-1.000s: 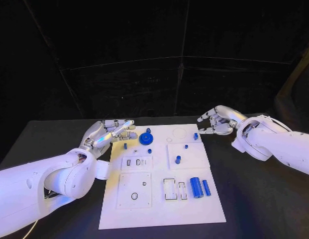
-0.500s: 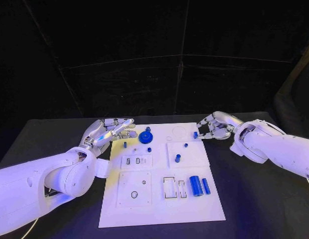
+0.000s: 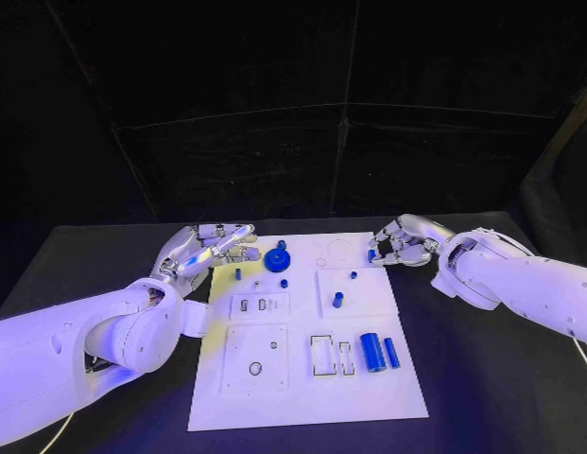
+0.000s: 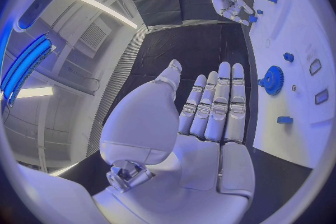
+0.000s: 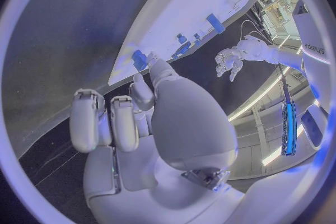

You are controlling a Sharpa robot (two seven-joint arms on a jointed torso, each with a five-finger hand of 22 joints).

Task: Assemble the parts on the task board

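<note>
Right hand (image 3: pixel 400 242) shifted in, now with blue peg (image 3: pixel 371 254) at its fingertips; left hand (image 3: pixel 215 248) flat, fingers spread, empty

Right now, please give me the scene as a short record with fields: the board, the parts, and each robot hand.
board: white task board in the middle of the black table
gear: blue gear at the board's far left
cylinders: two blue cylinders lying side by side
left robot hand: fingers straight, holds nothing, beside the board
right robot hand: fingertips at a small blue peg; hold unclear
</note>
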